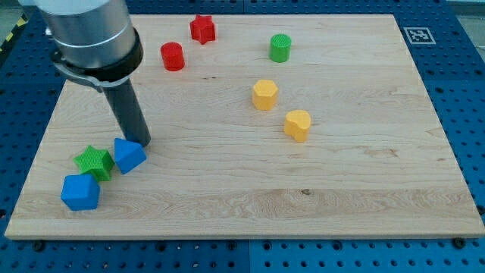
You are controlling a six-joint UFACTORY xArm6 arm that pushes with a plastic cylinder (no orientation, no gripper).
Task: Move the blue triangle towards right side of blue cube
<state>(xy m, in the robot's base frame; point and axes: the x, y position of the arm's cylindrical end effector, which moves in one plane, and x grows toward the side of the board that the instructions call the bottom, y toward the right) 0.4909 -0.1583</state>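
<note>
The blue triangle (129, 155) lies at the view's lower left on the wooden board. The blue cube (80, 192) sits below and to the left of it, near the board's bottom left corner. A green star (94, 161) lies between them, touching the triangle's left side and the cube's top. My tip (140, 142) rests at the triangle's upper right edge, touching it or nearly so. The dark rod rises from there to the grey arm at the view's top left.
A red cylinder (173, 56) and a red star (202, 29) lie at the top. A green cylinder (280, 48) is at the top right of centre. Two yellow blocks (264, 95) (298, 125) lie in the middle. The board's edge (227, 236) runs along the bottom.
</note>
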